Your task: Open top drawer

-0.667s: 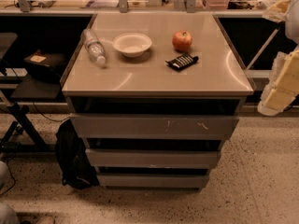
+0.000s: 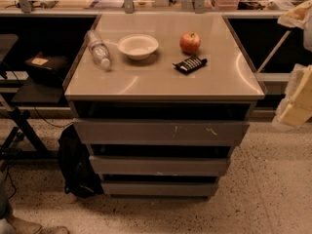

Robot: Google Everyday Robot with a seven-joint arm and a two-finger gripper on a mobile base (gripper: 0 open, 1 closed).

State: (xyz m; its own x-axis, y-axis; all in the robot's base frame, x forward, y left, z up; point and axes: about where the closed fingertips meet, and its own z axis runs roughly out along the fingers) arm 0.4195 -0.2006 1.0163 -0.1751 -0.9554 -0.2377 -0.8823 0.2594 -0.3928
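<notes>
1. The gripper [image 2: 298,100] shows only as a pale cream shape at the right edge of the camera view. It hangs beside the cabinet's right side, well above the upper drawer fronts and apart from them. How its jaws stand cannot be made out, and it touches nothing visible.
2. The top drawer [image 2: 161,132] is the nearest task thing, to the left of the gripper. It is the uppermost and widest of three flat grey fronts, with small pale scuffs right of centre. A dark gap runs between it and the cabinet top [image 2: 161,82].
3. Below it sit the middle drawer [image 2: 158,165] and the bottom drawer [image 2: 160,188], each narrower, with a dark gap above each.
4. The cabinet top is smooth, beige and glossy. A white bowl [image 2: 138,46] stands on it left of centre, its inside showing plain white.
5. A clear water bottle [image 2: 98,49] lies on its side just left of the bowl. A red apple [image 2: 190,42] stands to the right of the bowl, and a black packet [image 2: 190,64] lies just in front of the apple.
6. A black backpack [image 2: 75,167] leans against the cabinet's left side on the speckled floor [image 2: 263,194].
7. A cluttered workbench [image 2: 146,5] runs along the back of the room.
</notes>
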